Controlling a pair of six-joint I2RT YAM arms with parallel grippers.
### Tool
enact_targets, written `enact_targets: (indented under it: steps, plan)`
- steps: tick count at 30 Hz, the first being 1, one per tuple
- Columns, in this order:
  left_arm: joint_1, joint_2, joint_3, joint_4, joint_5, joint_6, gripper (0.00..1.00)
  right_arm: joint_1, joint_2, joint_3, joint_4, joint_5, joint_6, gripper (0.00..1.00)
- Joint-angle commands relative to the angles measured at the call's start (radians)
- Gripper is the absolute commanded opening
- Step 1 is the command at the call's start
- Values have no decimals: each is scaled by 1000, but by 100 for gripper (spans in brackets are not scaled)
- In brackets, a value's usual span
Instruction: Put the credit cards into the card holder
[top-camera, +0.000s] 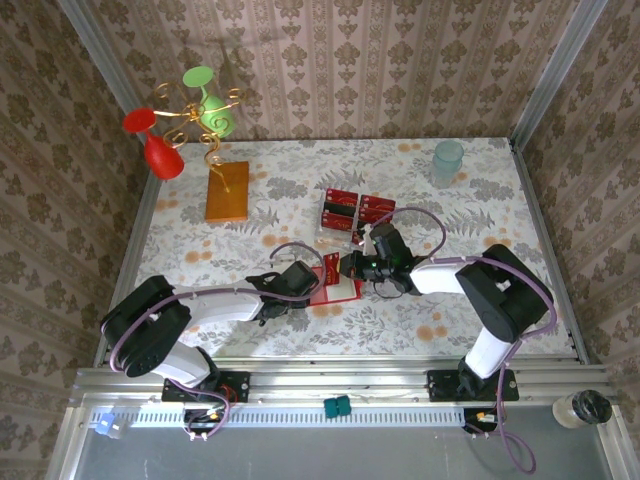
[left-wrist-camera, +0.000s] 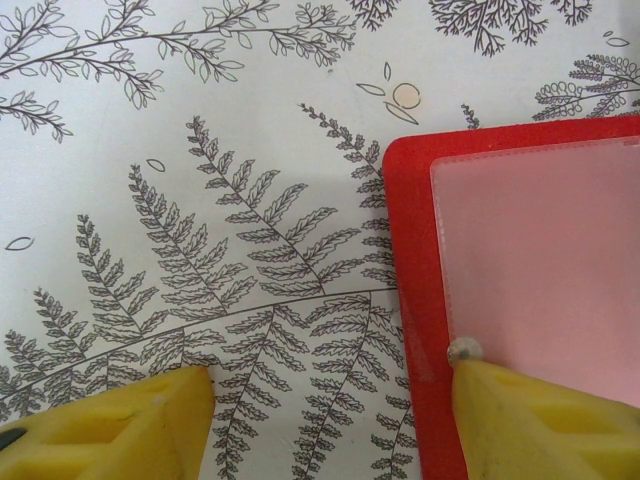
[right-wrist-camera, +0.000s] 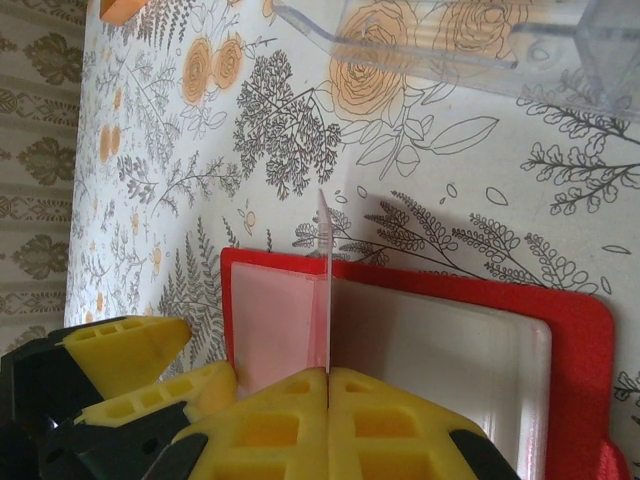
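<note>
Bright, even light from above fills the top view. The arms cast only soft shadows on the table (top-camera: 480, 200), and the stand (top-camera: 205, 140) throws a faint one on the wall (top-camera: 400, 60). In the left wrist view the table print is sharp, while the left fingers (left-wrist-camera: 110, 430) are blurred. In the right wrist view the card (right-wrist-camera: 324, 270) edge is crisp and the right fingers (right-wrist-camera: 290, 430) are soft. The holder (right-wrist-camera: 585, 340) shadows the table, and its pocket gleams white.

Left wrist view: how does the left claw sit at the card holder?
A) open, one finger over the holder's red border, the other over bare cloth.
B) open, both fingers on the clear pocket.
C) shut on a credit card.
A: the left claw is open, with one finger over the card holder's red border and the other over the tablecloth.
</note>
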Motion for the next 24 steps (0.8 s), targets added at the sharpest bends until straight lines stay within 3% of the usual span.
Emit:
enact_targets:
  steps: [1, 24]
  plan:
    - [1, 10, -3, -70, -14, 2, 65, 1, 26, -24, 41, -29, 10, 0]
    - [0, 10, -3, -65, -18, -1, 65, 2, 16, -72, 11, -100, -19, 0]
